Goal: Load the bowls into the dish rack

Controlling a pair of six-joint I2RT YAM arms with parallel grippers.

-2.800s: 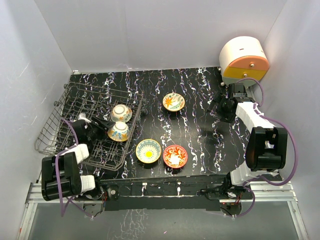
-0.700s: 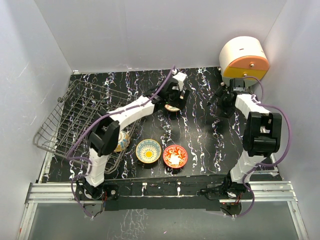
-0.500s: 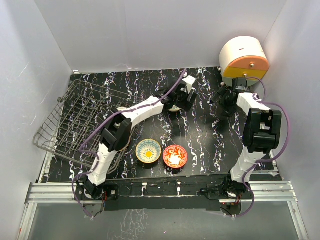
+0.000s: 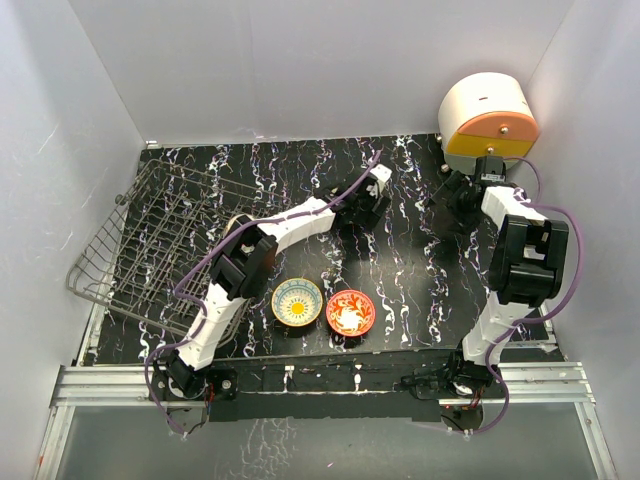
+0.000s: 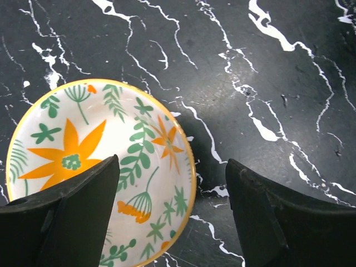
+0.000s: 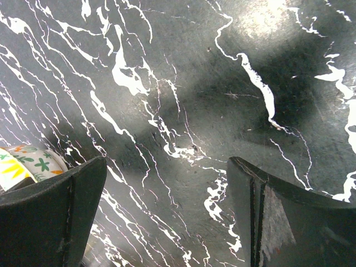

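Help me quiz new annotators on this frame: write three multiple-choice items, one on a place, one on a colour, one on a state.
1. Where is the left gripper?
A. over the dish rack
B. at the flower bowl
C. over the red-orange bowl

2. What colour is the flower bowl's rim?
A. yellow
B. blue
C. red

3. How is the right gripper?
A. shut on a bowl
B. shut, empty
C. open above bare tabletop

Answers:
1 B: in the left wrist view it straddles that bowl's rim.
2 A: a yellow band edges the bowl.
3 C: its jaws stand apart with only marbled tabletop between them.
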